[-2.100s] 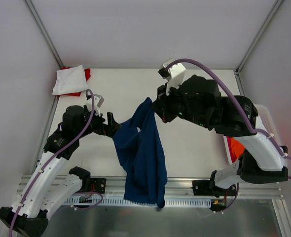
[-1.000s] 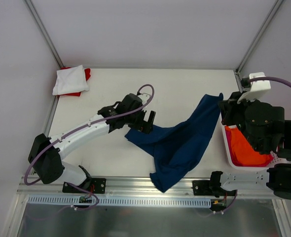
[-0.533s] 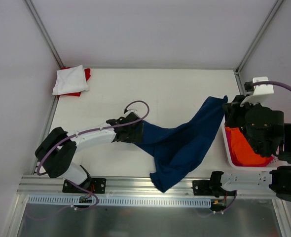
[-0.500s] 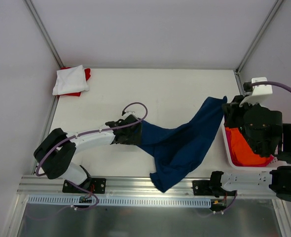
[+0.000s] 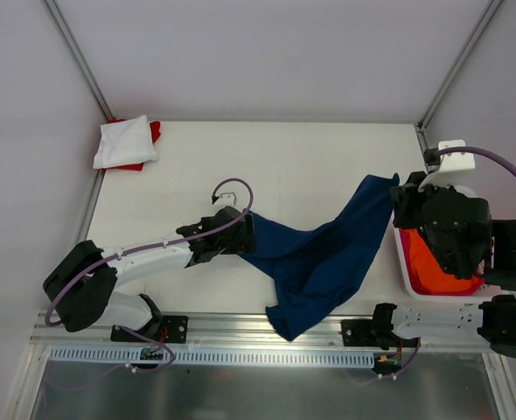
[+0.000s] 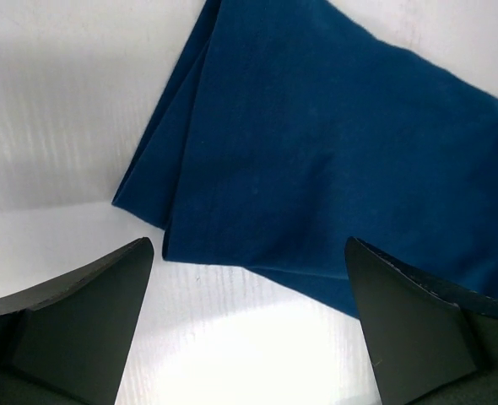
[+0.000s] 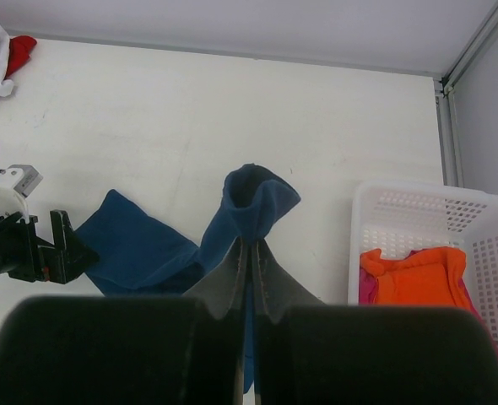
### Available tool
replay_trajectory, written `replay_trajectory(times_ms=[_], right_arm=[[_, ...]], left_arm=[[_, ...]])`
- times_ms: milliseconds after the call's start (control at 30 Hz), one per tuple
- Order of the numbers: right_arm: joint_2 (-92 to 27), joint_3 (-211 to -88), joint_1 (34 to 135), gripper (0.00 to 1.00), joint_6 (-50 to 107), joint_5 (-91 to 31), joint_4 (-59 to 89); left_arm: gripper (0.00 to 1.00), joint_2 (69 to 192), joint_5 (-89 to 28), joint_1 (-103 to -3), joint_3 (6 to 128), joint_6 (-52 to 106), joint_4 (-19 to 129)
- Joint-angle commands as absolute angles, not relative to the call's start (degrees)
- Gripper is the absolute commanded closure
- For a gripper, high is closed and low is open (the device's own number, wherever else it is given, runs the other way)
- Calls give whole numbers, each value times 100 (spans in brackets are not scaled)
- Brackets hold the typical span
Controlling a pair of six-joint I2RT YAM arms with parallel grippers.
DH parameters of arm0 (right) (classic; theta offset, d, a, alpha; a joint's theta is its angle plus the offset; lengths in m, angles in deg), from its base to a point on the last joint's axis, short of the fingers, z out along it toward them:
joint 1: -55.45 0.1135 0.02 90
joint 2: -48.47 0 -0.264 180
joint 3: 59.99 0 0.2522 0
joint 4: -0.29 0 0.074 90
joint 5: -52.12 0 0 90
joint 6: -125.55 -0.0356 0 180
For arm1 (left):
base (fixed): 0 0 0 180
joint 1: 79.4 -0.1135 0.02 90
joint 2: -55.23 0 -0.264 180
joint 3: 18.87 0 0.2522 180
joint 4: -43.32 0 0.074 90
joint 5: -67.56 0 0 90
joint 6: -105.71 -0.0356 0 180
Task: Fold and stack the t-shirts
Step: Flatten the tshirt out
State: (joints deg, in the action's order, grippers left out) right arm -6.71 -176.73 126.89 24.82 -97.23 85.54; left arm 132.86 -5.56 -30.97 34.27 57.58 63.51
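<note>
Top external view.

Student: How far along is the task?

Tutor: About two parts in five, at a guess. A white tee [image 5: 121,142] lies folded on a red tee [image 5: 155,131] at the far-left corner of the bench [image 5: 310,166]; that reads as the start of the stack. The navy tee [image 5: 319,254] is in hand and not yet folded. It stretches across the bench from left to right, and its lower end hangs over the near edge.

Student: Who holds it?

Tutor: The right jaws are pressed together on a bunched fold of the navy tee and hold that end lifted just beside the basket [image 5: 401,262]. The left jaws are spread wide and low at the tee's left edge. The left wrist view shows a doubled corner of cloth just ahead of the two fingers [image 6: 80,321], and they grip nothing.

Student: What is left?

Tutor: Spread, fold and stack the navy tee. Then do the same with the two tees in the basket: an orange tee [image 5: 428,267] and, as the right wrist view shows, a sliver of a magenta tee [image 7: 364,291] beside it.

Student: The count?

Tutor: Five tees: one navy, one white, one red, one orange, one magenta. There is one basket. More tees may lie hidden under the orange one.
</note>
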Motion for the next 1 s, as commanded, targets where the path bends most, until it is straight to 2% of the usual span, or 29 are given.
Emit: replay_trajectory(times_ms=[0, 967], right_arm=[[-682, -17650, 12656, 100, 2394, -9870, 8560], [-602, -17386, 12497, 100, 2289, -9800, 8560]], left_arm=[[1, 13310, -662, -3044, 3418, 5922, 5980], [1, 13468, 32, -2895, 3348, 6308, 6358]])
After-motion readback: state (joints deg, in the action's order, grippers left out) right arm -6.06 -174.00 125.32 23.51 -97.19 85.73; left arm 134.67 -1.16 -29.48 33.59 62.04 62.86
